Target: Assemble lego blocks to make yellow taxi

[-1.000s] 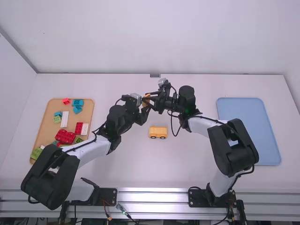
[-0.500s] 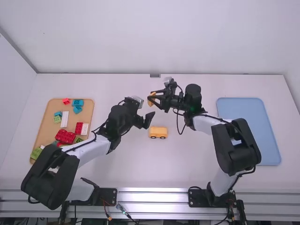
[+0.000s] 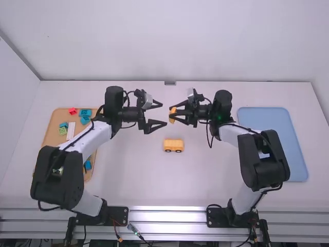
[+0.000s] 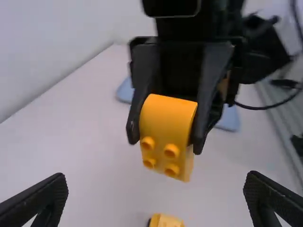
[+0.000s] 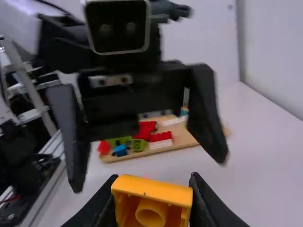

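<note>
"Where is the yellow block [image 4: 165, 127] to be found?"

"It is held above the surface [image 3: 205, 175], pinched by the right hand [image 3: 172, 114]. The left hand [image 3: 164, 113] is spread wide just to its left, with nothing gripped."

"And the wheeled body [image 3: 174, 145]?"

"That is set on the surface, on the near side of both hands, with its length laid left to right."

"How is the block's long axis turned?"

"Roughly up and down, it seems. The studs [image 4: 171, 151] are pointed left, toward the open hand, and the hollow underside [image 5: 151, 215] is faced right, toward the arm by which the block is held."

"So what is called for?"

"A regrip by the left hand, most likely; the block must be tipped until its underside is faced down before it can be pressed onto the body. If it were let go too early, it could be dropped."

"How does it look?"

"Warm yellow-orange, smooth and rounded at its upper end, with four round studs grouped in a square lower down. A round tube is seen inside the hollow. The body is coloured much the same and fitted with dark wheels."
</note>
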